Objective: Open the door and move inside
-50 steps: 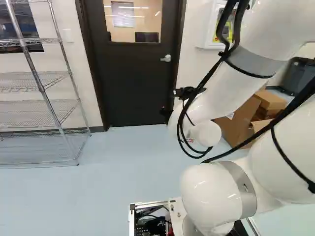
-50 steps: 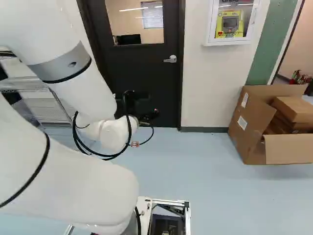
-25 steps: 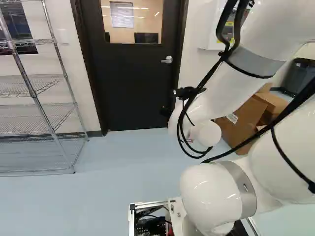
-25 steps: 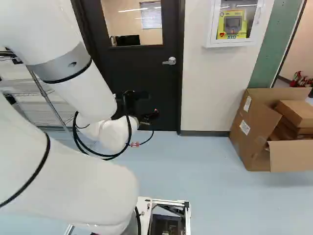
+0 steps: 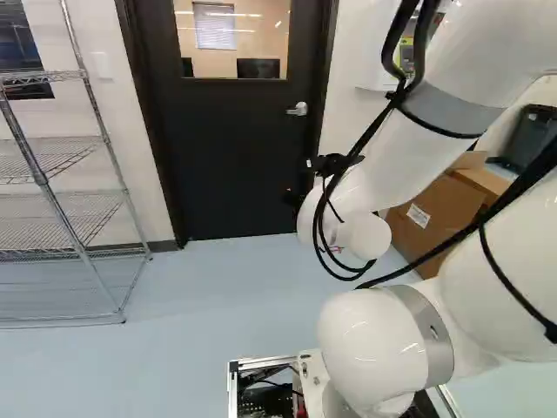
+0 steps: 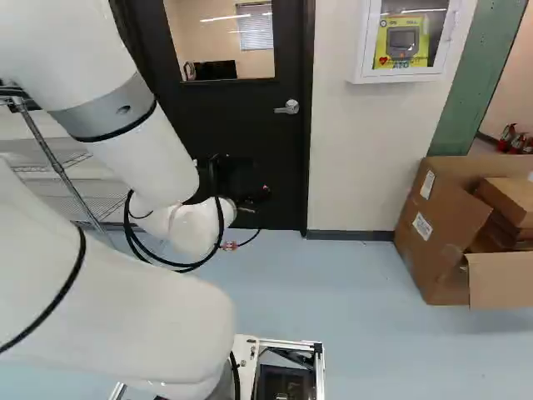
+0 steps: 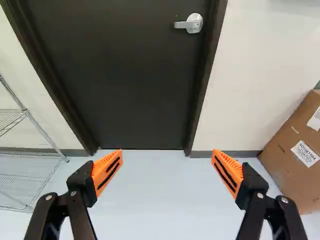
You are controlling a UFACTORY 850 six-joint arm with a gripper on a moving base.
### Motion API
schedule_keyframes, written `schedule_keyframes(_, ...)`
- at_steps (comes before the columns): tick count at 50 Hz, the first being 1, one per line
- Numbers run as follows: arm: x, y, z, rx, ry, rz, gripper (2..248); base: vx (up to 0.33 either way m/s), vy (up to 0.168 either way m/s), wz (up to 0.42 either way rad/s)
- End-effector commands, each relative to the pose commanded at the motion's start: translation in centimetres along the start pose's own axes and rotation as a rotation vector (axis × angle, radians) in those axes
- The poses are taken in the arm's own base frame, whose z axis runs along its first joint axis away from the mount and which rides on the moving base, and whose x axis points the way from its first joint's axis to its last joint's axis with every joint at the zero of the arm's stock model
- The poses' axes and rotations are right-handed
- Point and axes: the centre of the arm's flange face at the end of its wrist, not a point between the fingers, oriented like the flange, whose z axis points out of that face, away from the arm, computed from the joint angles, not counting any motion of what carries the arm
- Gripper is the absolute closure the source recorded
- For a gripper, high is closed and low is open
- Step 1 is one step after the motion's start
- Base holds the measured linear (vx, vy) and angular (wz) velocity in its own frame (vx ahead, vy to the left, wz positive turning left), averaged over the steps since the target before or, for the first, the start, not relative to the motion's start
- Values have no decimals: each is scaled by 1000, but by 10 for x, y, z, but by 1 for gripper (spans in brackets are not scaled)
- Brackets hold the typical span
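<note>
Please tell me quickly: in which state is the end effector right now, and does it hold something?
End effector: open, its two fingers wide apart, holding nothing.

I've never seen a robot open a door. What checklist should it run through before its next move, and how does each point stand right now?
1. Gripper open, nothing between its fingers: ok.
2. Door handle in the wrist camera's sight: ok.
3. Gripper at the handle: not ok; the handle is some way ahead, so driving or reaching closer is probably next.
4. Door open for going through: not ok, it is shut.
5. Door unlocked: cannot tell.
6. Wire shelf and cardboard box out of the doorway: ok, one stands to each side.
</note>
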Motion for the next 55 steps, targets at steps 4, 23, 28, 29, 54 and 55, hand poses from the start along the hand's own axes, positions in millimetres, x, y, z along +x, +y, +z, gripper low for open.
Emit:
schedule_keyframes(4, 0, 0, 0, 0, 0, 0, 3, 159, 3, -5)
schedule_keyframes(23, 0, 0, 0, 0, 0, 0, 3, 172, 4, 0)
schedule_keyframes(28, 0, 0, 0, 0, 0, 0, 3, 169, 6, 3)
schedule_keyframes(29, 0, 0, 0, 0, 0, 0, 3, 162, 9, 21)
schedule_keyframes(54, 0, 0, 0, 0, 0, 0, 3, 171, -1, 5)
schedule_keyframes(55, 0, 0, 0, 0, 0, 0, 3, 170, -4, -1)
